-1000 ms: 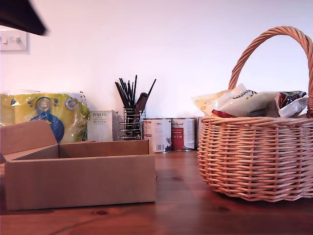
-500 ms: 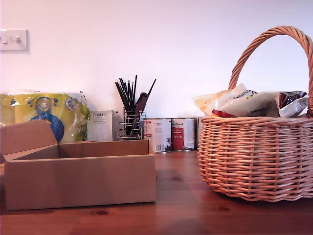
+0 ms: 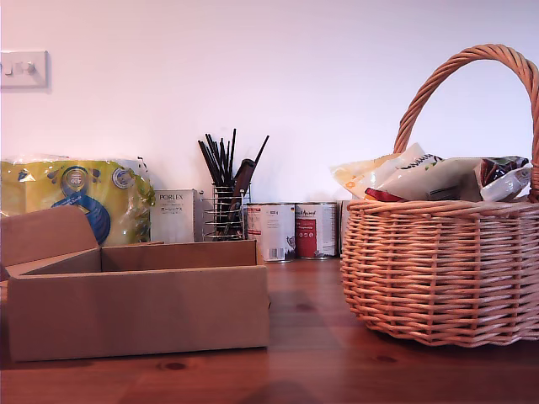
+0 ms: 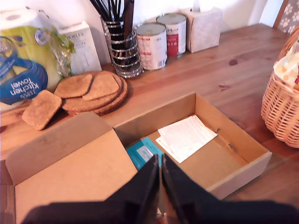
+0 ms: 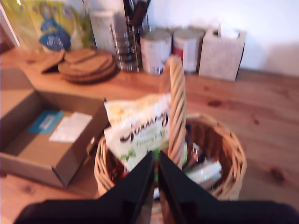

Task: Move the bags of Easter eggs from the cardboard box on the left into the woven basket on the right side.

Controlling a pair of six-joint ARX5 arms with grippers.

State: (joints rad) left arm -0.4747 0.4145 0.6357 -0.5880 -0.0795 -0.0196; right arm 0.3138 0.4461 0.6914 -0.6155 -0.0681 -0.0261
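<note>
**Egg bags piled in the basket, box holding only papers**

At the exterior view's left, a kitchen towel pack [image 3: 76, 199] is seen against the wall, with the cardboard box [image 3: 139, 310] in front of it on the wooden surface [image 3: 312, 370], one flap folded outward. From the first wrist view, the inside of the box is shown to hold a white printed sheet [image 4: 186, 137] and a teal card [image 4: 142, 152]; no bags are visible in it. My first gripper [image 4: 160, 186] is held above the box's near edge, its jaws pressed together with nothing seen between them.

Behind the box, a white Porlex carton [image 3: 175, 215], a silver wire utensil holder [image 3: 225, 210] and two tins [image 3: 293, 230] are lined along the wall. Round cork mats [image 4: 93, 88] are shown in the first wrist view beside the holder.

At the exterior view's right, the woven basket [image 3: 438, 269] stands well apart from the box, its arched handle [image 3: 463, 63] rising high. The bags of Easter eggs [image 3: 425, 178] are heaped above its rim, a white-green one with script lying on top. In the blurred second wrist view, my second gripper [image 5: 155, 179] is held over the basket, jaws closed together and empty as far as can be seen.
</note>
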